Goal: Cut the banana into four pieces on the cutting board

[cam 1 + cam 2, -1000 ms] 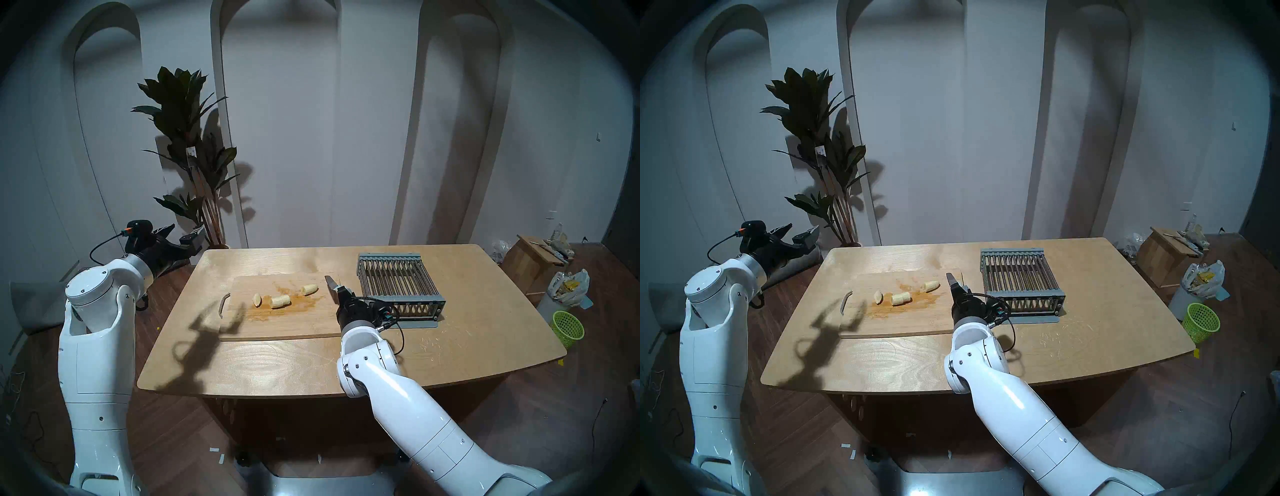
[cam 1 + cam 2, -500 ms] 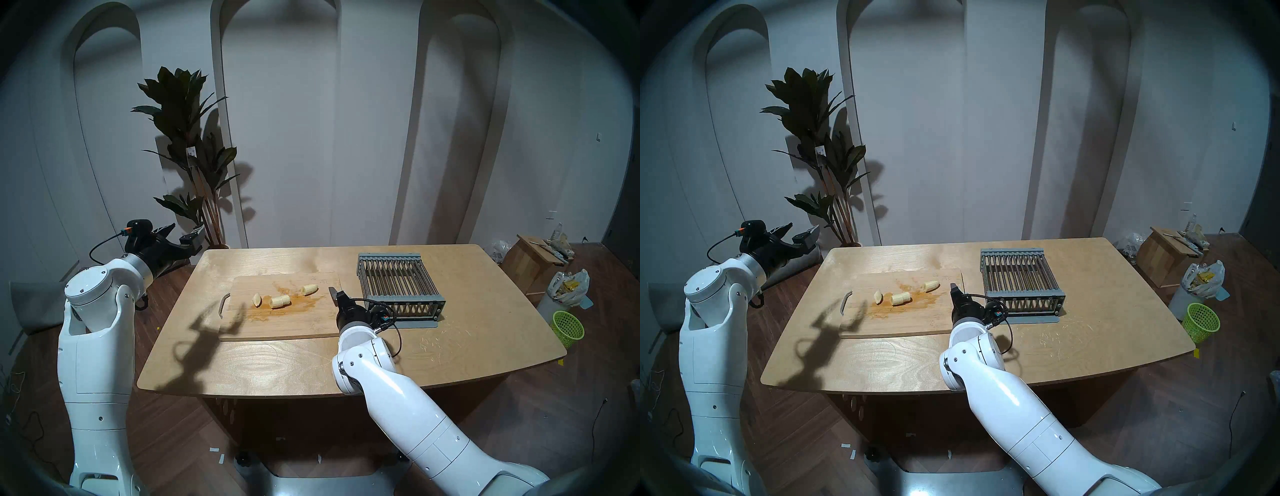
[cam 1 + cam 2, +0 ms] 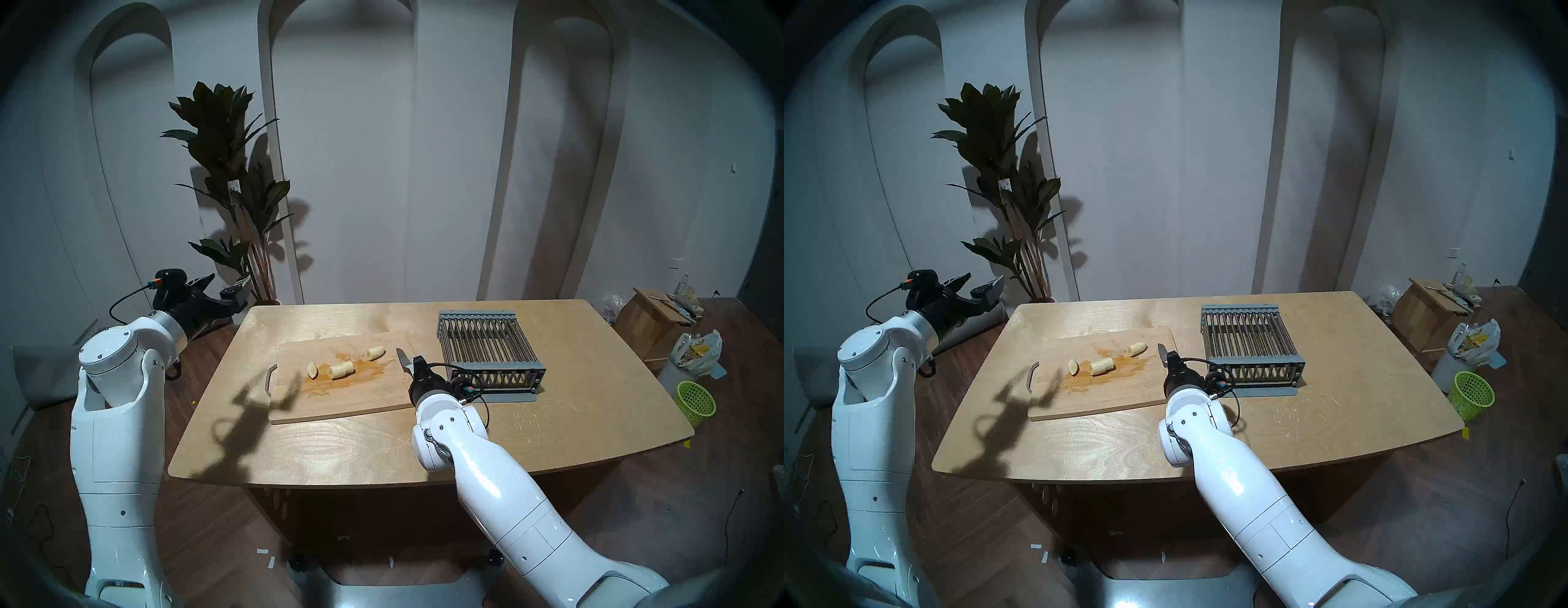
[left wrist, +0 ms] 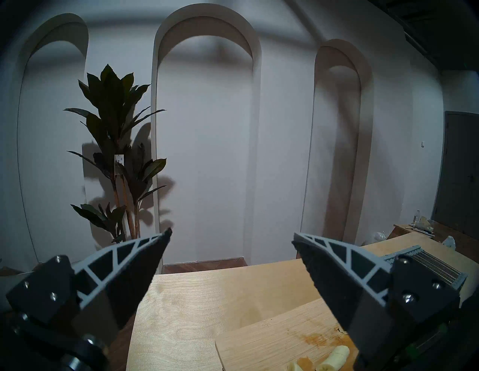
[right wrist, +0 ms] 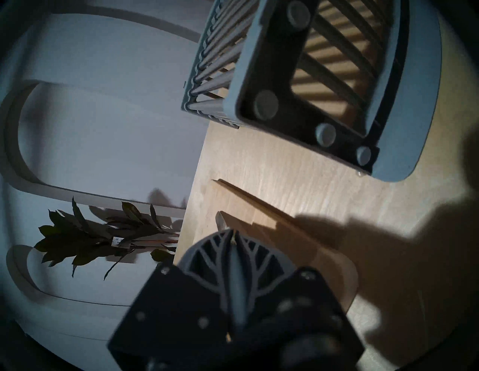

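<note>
No brand or legible writing shows anywhere; the small white tag (image 4: 119,161) on the potted plant (image 3: 231,178) carries marks too small to read.

The cutting board (image 3: 339,403) lies on the wooden table (image 3: 551,424), skewed to the table edges, with its metal loop handle (image 3: 270,378) at the left end. Three banana pieces (image 3: 341,370) lie apart in a row across the board's far half, on a brownish smear: a small end piece on the left, a stubby middle chunk, and another chunk to the right. A fourth piece cannot be made out.

The right gripper (image 3: 418,366) is clamped on a knife (image 3: 403,358) at the board's right edge, the blade pointing away from the robot over the board's far right corner, clear of the nearest banana piece. Just right of it stands a grey slotted rack (image 3: 488,339), with only a narrow strip of table between rack and board.

The left gripper (image 3: 222,285) hangs beyond the table's left edge, fingers spread wide and empty, well apart from the board.

The table's near half and right end are bare. The left wrist view shows the board's corner and two banana pieces. The right wrist view, turned on its side, shows the rack's end plate and the board's edge, but no banana.
</note>
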